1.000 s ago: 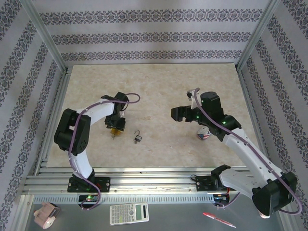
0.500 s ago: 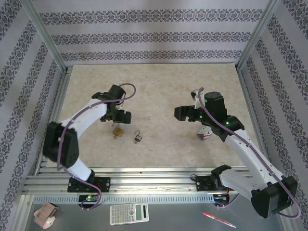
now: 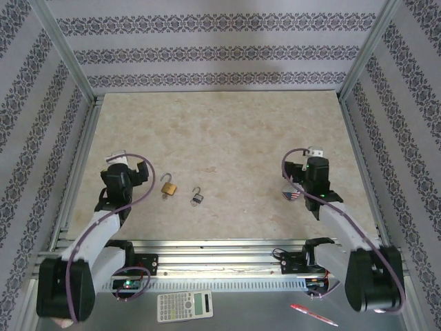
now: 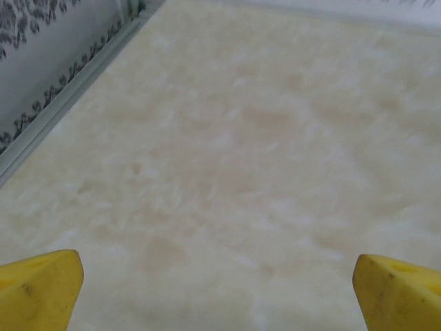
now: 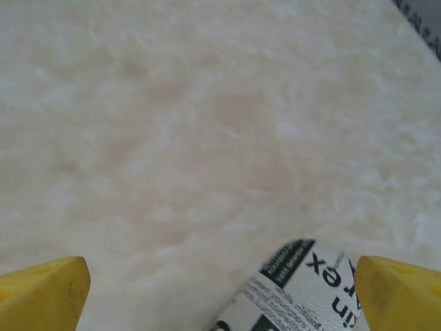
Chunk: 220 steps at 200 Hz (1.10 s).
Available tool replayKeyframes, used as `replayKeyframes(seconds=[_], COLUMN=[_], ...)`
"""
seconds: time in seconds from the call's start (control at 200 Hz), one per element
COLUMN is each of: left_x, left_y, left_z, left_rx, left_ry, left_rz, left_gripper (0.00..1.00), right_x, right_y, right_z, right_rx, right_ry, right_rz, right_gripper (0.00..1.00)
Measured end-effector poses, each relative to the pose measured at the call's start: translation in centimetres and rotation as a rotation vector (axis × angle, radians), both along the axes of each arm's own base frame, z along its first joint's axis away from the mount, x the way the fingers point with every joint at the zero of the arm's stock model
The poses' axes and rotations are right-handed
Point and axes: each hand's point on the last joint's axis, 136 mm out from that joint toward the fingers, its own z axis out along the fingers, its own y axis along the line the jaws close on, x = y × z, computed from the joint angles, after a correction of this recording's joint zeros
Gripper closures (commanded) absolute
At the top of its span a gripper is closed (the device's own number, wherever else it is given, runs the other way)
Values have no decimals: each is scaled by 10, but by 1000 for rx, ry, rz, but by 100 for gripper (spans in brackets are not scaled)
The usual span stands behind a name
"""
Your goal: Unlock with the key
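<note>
The gold lock (image 3: 168, 186) lies on the surface (image 3: 227, 138). A small gray lock (image 3: 198, 198) with its loop swung open lies near it, at 4 o'clock. My left hand (image 4: 220, 289) is off at 9 o'clock from the gold lock, fingers wide apart, holding nothing. A little flag-print thing (image 3: 292, 195) lies far off at 3 o'clock. My right hand (image 5: 220, 289) is by it, fingers wide apart too, not squeezing it.
</note>
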Motion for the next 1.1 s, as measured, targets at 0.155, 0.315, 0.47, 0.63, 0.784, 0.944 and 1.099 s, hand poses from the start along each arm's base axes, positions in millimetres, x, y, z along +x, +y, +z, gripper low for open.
replayKeyframes(seconds=[0.155,0.315,0.47,0.63,0.784,0.944,1.099], left_x=[21,25,35,36,38,54,71], left_y=[5,7,13,5,-4,-13,-18], left_z=[-26,-26,-10,-3,-4,-52,-39], left_rx=[94,129,104,88,39,-18,-31], left_ry=[6,-55,-110,-151,-196,-92,-116], left_rz=[-17,-33,-50,-98,-132,-187,-216], left_gripper=[0,0,0,0,0,1,1], right_x=[12,28,54,63,63,63,63], right_y=[-6,-6,-13,-27,-24,-24,-23], right_z=[-25,-32,-21,0,0,0,-1], right_rx=[-96,-122,-100,-69,-57,-58,-61], right_ry=[-90,-190,-209,-282,-283,-282,-280], right_rz=[-11,-8,-34,-77,-64,-65,-67], right_gripper=[2,2,2,2,2,2,2])
